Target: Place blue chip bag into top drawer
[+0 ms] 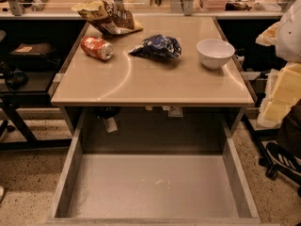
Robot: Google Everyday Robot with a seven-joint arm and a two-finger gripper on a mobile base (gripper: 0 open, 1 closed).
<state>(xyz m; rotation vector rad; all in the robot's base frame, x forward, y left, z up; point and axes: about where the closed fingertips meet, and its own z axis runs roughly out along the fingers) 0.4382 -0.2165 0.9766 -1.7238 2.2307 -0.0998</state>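
Target blue chip bag [156, 46] lies upper centre on desk [141, 84], long axis left-right, well left of hand [281, 95] at right edge, cannot tell its opening; top drawer [155, 187] below.

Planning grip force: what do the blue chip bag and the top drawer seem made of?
Blue chip bag: likely thin foil or plastic film, glossy, judging by its crumples and glints. Top drawer: apparently greyish wood or laminate board, matte, with a lightly scuffed bottom. The hand sits at the right edge, off the table.
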